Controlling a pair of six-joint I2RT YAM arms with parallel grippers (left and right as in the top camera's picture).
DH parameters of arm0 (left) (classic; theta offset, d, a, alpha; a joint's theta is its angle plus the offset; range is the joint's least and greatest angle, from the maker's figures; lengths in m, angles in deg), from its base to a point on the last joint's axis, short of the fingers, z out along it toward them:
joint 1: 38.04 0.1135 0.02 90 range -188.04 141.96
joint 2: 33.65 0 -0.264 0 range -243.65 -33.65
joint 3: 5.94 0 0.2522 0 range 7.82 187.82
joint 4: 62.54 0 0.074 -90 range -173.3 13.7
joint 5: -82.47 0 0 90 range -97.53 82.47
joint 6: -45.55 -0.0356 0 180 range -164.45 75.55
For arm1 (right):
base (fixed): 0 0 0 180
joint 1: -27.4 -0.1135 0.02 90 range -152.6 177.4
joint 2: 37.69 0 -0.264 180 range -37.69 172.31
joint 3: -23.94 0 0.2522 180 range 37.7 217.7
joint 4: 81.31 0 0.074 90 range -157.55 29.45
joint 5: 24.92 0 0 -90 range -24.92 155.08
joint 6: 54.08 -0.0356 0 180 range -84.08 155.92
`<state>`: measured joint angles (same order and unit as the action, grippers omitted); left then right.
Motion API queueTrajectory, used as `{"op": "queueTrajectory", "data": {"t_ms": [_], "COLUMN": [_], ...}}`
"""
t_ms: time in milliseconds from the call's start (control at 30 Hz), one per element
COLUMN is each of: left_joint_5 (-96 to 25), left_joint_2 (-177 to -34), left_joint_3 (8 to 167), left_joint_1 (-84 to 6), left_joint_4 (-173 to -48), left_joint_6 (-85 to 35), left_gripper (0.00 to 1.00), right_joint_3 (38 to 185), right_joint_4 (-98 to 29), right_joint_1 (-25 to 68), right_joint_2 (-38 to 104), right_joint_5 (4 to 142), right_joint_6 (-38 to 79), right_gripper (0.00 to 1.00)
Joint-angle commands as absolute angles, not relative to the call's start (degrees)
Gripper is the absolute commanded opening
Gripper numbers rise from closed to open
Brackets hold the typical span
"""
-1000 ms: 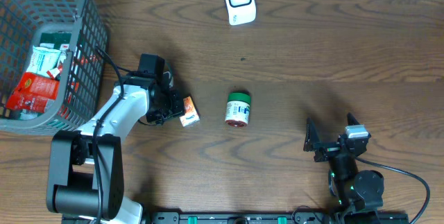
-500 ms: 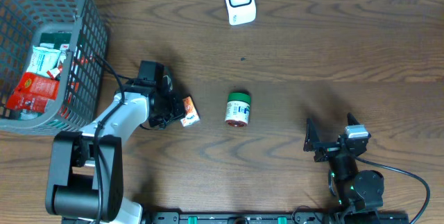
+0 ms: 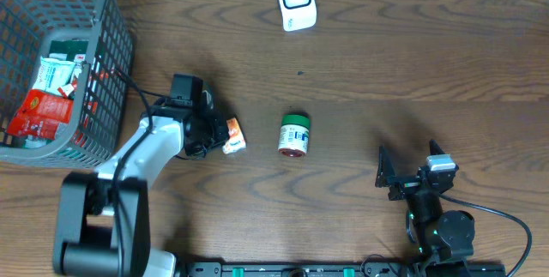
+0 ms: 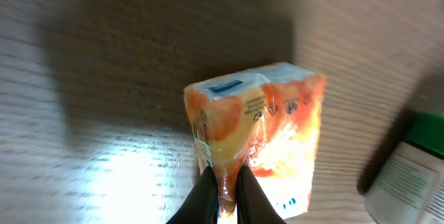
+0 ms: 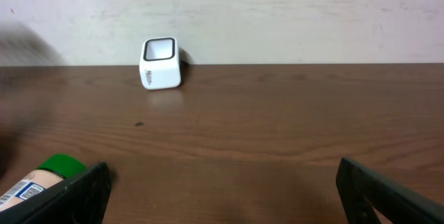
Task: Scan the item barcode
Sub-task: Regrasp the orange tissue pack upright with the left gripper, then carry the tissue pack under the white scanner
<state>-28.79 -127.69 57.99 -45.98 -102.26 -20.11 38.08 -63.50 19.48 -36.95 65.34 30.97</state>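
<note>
The left gripper has its fingers pressed together on a thin edge of the orange snack packet, pinching the wrapper rather than spanning its body. The packet rests on the wooden table, well apart from the white barcode scanner, on the robot's side of it and off to the scanner's left. Its long axis runs roughly from the robot's side toward the scanner's side, slightly slanted, and the gripper comes at it from the side turned away from the scanner. The coming move therefore probably means a lift, then a carry away from the robot and to the right, with whichever face bears the barcode turned to the scanner's dark window. No barcode can be made out on the faces in view. A green-capped bottle lies almost straight in front of the scanner, just beside the packet on the right, so a low carry could brush it. The right gripper is spread wide and holds nothing, in front of the scanner to the right and farther from the packet than the left gripper, which already has it.
</note>
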Motion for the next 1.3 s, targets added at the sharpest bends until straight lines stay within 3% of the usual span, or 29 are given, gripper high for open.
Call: {"op": "queueTrajectory", "data": {"t_ms": [0, 200, 533, 900, 1267], "left_joint_5": [-23.2, -10.6, 13.3, 27.7, 29.2], "left_joint_2": [-121.1, -115.5, -125.4, -142.4, -148.4], "left_joint_3": [60.1, 65.3, 88.4, 90.8, 90.5], "left_joint_1": [-47.1, -53.8, -69.3, -78.1, -79.5], "left_joint_4": [-103.9, -112.9, -136.7, -137.5, -136.6], "left_joint_6": [-20.8, -20.8, -21.4, -18.6, -11.9], "left_gripper": [0.07, 0.07, 0.07, 0.07, 0.07], "right_joint_3": [38.0, 38.0, 38.0, 38.0, 38.0], "right_joint_4": [-63.3, -63.3, -63.3, -63.3, -63.3], "right_joint_1": [19.9, 19.9, 19.9, 19.9, 19.9], "right_joint_2": [-37.0, -37.0, -37.0, -37.0, -37.0], "right_joint_5": [65.4, 65.4, 65.4, 65.4, 65.4], "right_joint_6": [31.7, 31.7, 31.7, 31.7, 31.7], "right_gripper": [0.99, 0.99, 0.99, 0.99, 0.99]}}
